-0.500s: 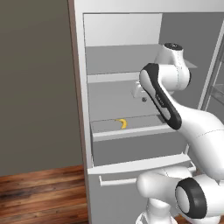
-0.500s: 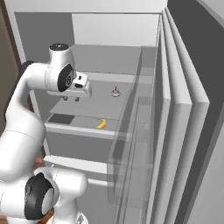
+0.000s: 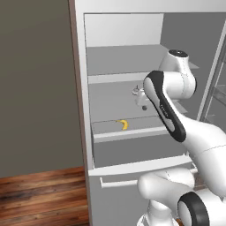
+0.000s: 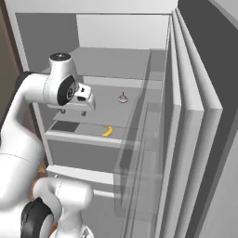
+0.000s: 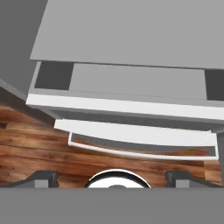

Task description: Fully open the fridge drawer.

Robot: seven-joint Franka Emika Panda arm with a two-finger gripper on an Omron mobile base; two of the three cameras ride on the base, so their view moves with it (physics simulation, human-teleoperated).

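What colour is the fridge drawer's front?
Plain grey, pale rim on the fridge drawer; clearest in left base view.

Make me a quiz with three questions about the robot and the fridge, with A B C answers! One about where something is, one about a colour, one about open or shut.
1. Where is the banana?
A. On the wooden floor
B. Inside the fridge, on the grey surface just above the drawer front
C. In the gripper

2. What colour is the drawer front?
A. Grey
B. Red
C. Green

3. How are the gripper fingers?
A. Shut on the banana
B. Shut on a handle
C. Apart, holding nothing

Answers:
1 B: both base views show the banana lying inside the fridge above the drawer's pale rim.
2 A: its front is plain grey in both base views.
3 C: the hand view shows the two fingertips far apart with nothing between them.
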